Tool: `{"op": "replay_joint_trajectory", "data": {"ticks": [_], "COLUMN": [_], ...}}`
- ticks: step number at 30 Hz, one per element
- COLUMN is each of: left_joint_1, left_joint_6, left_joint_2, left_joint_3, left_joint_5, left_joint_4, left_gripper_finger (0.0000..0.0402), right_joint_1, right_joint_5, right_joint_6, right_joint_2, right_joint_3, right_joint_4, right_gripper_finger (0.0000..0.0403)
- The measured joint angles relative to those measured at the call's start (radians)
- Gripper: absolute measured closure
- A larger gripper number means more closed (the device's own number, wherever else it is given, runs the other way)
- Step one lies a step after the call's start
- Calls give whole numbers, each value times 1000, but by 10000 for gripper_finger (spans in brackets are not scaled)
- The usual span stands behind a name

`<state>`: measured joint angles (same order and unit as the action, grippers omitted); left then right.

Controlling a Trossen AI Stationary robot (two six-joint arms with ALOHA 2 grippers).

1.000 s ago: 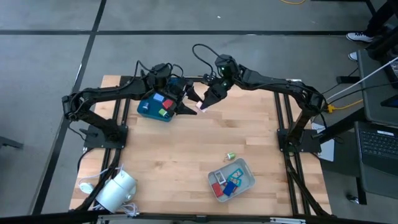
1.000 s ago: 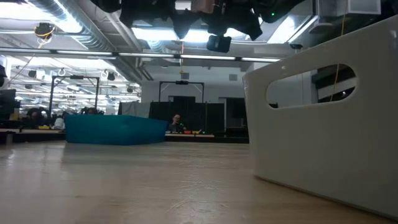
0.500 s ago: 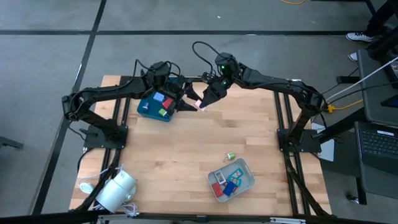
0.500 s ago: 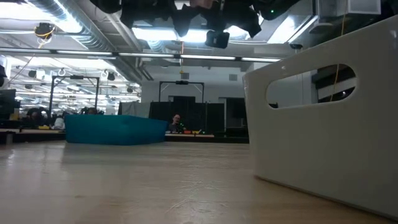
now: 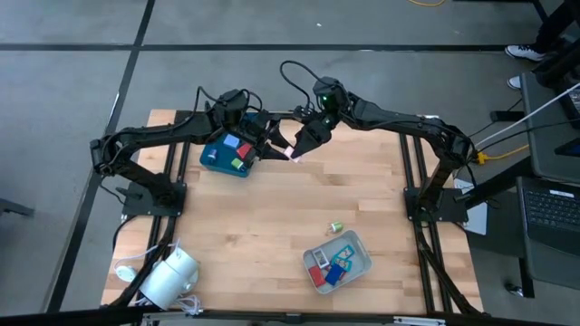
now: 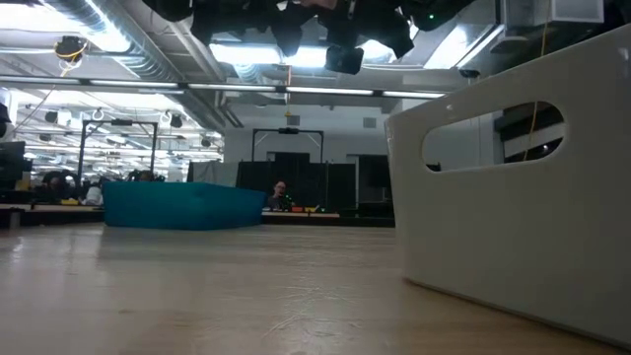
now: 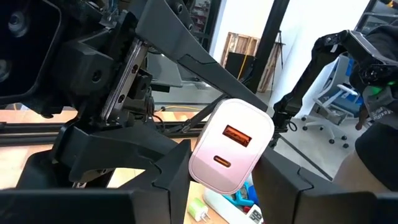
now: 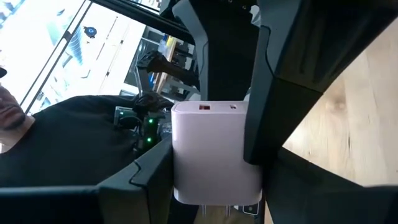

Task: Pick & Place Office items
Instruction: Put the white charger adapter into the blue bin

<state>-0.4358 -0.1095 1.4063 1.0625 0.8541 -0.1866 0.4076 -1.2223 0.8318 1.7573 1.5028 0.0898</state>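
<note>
While both arms meet above the far tabletop (image 5: 272,208), right gripper (image 5: 295,152) jaws grasp a pale pink charger (image 8: 214,152), left gripper (image 5: 276,145) jaws flanking it.

1. The pale wooden surface (image 5: 272,217) carries everything.
2. A dark teal tray (image 5: 227,156) sits at the far left.
3. A pale grey tray (image 5: 337,261) sits near the front right.
4. A small green item (image 5: 335,226) lies just beside the grey tray.
5. A white device (image 5: 168,278) rests at the front left corner.
</note>
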Motion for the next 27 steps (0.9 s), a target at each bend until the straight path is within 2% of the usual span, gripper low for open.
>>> {"op": "replay_joint_trajectory", "data": {"ticks": [3,8,11,16,20,24,27], "left_joint_1": [-1,-19,-29,-62,-128,-215,-289], "left_joint_6": [-7,-87,-99,-57,28,165,208], "left_joint_2": [0,3,3,0,0,0,1], "left_joint_3": [0,-4,-4,-5,-5,-5,-4], "left_joint_5": [9,40,80,93,68,-94,-272], "left_joint_4": [4,27,27,67,219,424,566], "left_gripper_finger": [264,285,285,285,286,286,286], "right_joint_1": [0,1,14,59,118,186,221], "right_joint_5": [21,105,118,159,189,242,271], "right_joint_6": [7,18,12,6,-8,-31,-34], "right_joint_2": [-2,-4,-4,-5,-5,-5,-5], "right_joint_3": [0,1,3,5,5,4,4], "right_joint_4": [1,4,-8,-9,-6,-1,-2], "right_gripper_finger": [202,93,58,70,99,118,124]}}
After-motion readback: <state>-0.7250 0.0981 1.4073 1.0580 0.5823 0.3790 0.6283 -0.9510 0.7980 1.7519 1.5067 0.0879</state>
